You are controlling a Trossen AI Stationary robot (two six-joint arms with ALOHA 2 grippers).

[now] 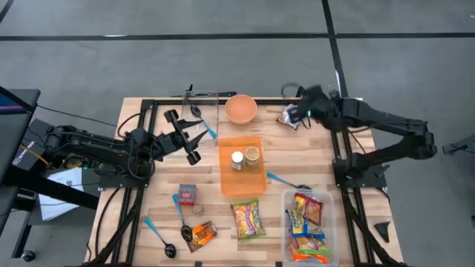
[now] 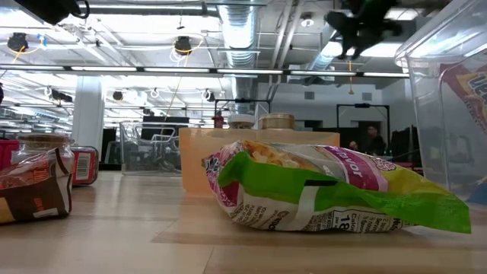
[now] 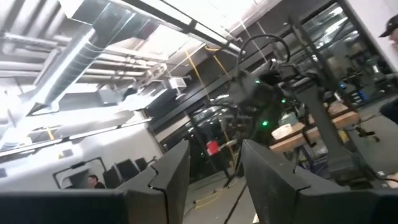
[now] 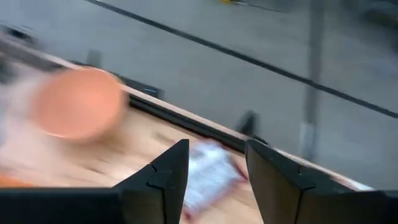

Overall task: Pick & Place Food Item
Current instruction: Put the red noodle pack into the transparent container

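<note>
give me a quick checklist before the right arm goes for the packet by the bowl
1. Right end effector above the packet: ok.
2. Fingers apart, packet showing in the gap between them: ok.
3. Packet free of the bowl: ok, they lie apart.
4. Packet's distance from the table's far edge: not ok, it lies close to the frame.
5. Left end effector out of the way: ok, over the table's left side, holding nothing.
6. Height above the packet: ok, well clear of it.
</note>
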